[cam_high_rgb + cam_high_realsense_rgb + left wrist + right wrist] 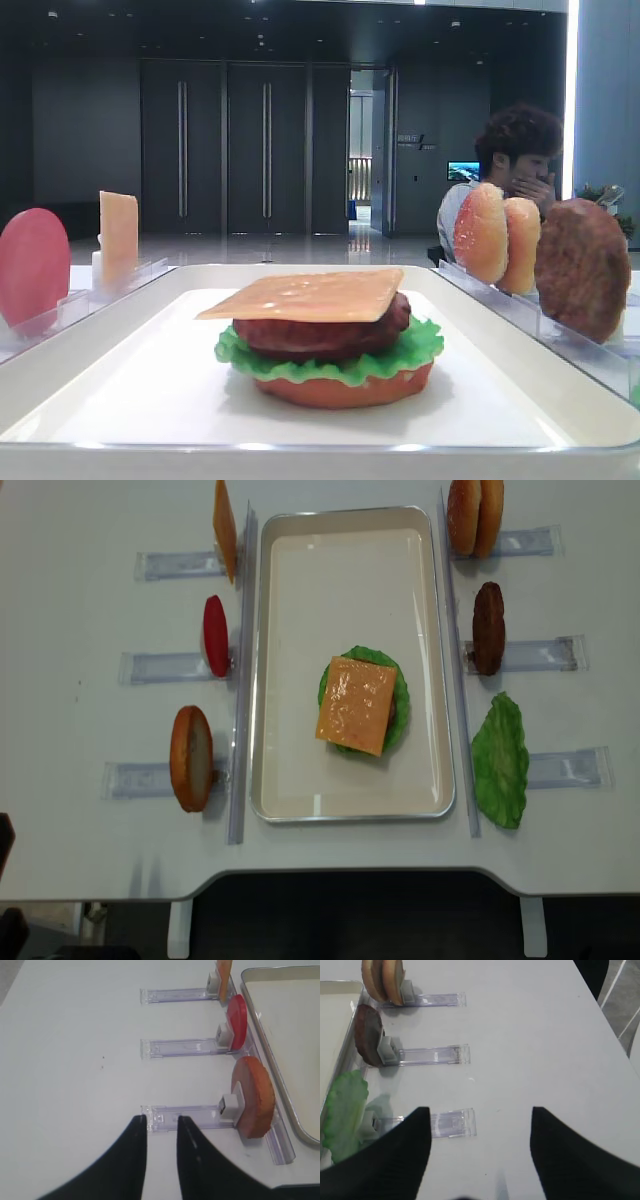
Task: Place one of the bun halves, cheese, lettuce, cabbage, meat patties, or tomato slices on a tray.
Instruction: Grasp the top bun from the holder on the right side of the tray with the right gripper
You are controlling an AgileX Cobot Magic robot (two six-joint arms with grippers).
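Note:
On the white tray (280, 680) sits a stack: a cheese slice (356, 706) on top, a meat patty (320, 336), lettuce (330, 362) and an orange bun bottom (345, 390). Left racks hold a cheese slice (225, 530), a tomato slice (215, 635) and an orange bun piece (255, 1097). Right racks hold two bun halves (475, 515), a meat patty (488, 628) and a lettuce leaf (500, 760). My left gripper (161, 1119) hovers clear of the bun rack's outer end, jaws slightly apart and empty. My right gripper (480, 1110) is partly open and empty, beside the lettuce rack.
Clear plastic racks (165, 665) lie on the white table on both sides of the tray. The table's front edge (330, 875) runs near the tray. A person (520, 160) sits behind the table in the high exterior view.

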